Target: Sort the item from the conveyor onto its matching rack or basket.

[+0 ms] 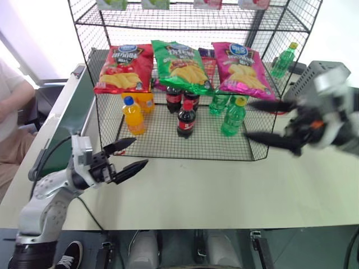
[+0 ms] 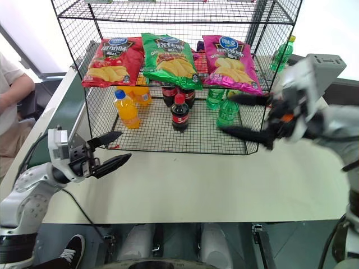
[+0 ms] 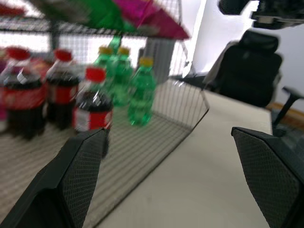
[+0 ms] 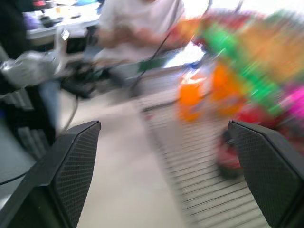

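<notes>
On the middle tier of the black wire rack point(image 1: 168, 140), the pink chip bag point(image 1: 243, 68) lies flat at the right end of a row of 3 bags, touching the green chip bag point(image 1: 180, 66) beside it, with the red chip bag point(image 1: 123, 68) at the left end. Below them, on the lowest grid shelf, stand orange drink bottles point(image 1: 133, 115), dark cola bottles point(image 1: 186, 119) and green bottles point(image 1: 233, 116); 1 more green bottle point(image 1: 284, 60) stands behind the rack on the right.

Along the left side of the pale table point(image 1: 224, 196) runs the dark-green conveyor point(image 1: 67, 120), with a seated person point(image 1: 11, 112) beyond it.

Left gripper point(image 1: 128, 155) hovers over the table just in front of the rack's lower left corner, fingers spread apart and holding nothing. Right gripper point(image 1: 265, 121) sits at the rack's right front corner, pointing toward the green bottles, its 2 fingers also spread wide and empty.
</notes>
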Robot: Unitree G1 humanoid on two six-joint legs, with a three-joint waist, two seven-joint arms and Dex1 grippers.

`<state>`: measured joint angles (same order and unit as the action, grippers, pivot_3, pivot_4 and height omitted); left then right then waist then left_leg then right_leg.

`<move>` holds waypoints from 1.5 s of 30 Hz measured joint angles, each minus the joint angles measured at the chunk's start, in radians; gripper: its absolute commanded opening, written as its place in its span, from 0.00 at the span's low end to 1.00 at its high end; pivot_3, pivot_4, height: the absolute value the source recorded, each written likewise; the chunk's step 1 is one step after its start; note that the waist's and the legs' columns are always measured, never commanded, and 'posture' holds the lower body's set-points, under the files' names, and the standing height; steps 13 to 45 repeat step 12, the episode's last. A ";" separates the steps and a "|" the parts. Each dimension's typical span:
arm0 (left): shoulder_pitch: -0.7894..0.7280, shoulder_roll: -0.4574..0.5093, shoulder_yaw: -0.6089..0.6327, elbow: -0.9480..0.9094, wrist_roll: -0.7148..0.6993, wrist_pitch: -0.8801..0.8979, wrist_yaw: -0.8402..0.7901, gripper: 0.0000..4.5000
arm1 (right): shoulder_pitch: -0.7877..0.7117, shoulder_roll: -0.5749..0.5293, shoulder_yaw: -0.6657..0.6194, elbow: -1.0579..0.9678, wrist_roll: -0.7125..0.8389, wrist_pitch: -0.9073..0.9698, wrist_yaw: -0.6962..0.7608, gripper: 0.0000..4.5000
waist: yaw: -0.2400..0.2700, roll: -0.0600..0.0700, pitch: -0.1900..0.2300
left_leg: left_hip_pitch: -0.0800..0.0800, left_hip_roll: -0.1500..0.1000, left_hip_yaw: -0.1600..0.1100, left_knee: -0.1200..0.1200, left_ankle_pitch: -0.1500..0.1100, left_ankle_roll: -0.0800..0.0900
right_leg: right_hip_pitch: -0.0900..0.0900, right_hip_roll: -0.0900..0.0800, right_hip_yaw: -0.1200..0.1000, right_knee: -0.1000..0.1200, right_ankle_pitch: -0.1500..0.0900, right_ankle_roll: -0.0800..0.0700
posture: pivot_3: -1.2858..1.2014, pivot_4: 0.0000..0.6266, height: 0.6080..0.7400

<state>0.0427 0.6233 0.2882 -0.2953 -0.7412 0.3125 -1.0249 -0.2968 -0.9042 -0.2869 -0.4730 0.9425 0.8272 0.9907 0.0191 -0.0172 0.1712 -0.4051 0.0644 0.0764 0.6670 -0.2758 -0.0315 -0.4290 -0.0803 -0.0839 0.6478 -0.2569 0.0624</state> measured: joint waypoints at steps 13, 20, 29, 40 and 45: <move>0.215 0.140 0.170 -0.063 0.023 0.075 0.037 1.00 | 0.257 0.019 0.028 0.062 -0.212 -0.238 0.073 1.00 | -0.007 -0.001 0.000 | 0.002 0.000 0.001 0.000 0.000 0.000 | 0.001 0.001 0.001 0.000 -0.001 -0.002 | 0.52 0.24 0.98; 0.215 0.140 0.170 -0.063 0.023 0.075 0.037 1.00 | 0.257 0.019 0.028 0.062 -0.212 -0.238 0.073 1.00 | -0.007 -0.001 0.000 | 0.002 0.000 0.001 0.000 0.000 0.000 | 0.001 0.001 0.001 0.000 -0.001 -0.002 | 0.52 0.24 0.98; 0.215 0.140 0.170 -0.063 0.023 0.075 0.037 1.00 | 0.257 0.019 0.028 0.062 -0.212 -0.238 0.073 1.00 | -0.007 -0.001 0.000 | 0.002 0.000 0.001 0.000 0.000 0.000 | 0.001 0.001 0.001 0.000 -0.001 -0.002 | 0.52 0.24 0.98; 0.215 0.140 0.170 -0.063 0.023 0.075 0.037 1.00 | 0.257 0.019 0.028 0.062 -0.212 -0.238 0.073 1.00 | -0.007 -0.001 0.000 | 0.002 0.000 0.001 0.000 0.000 0.000 | 0.001 0.001 0.001 0.000 -0.001 -0.002 | 0.52 0.24 0.98; 0.215 0.140 0.170 -0.063 0.023 0.075 0.037 1.00 | 0.257 0.019 0.028 0.062 -0.212 -0.238 0.073 1.00 | -0.007 -0.001 0.000 | 0.002 0.000 0.001 0.000 0.000 0.000 | 0.001 0.001 0.001 0.000 -0.001 -0.002 | 0.52 0.24 0.98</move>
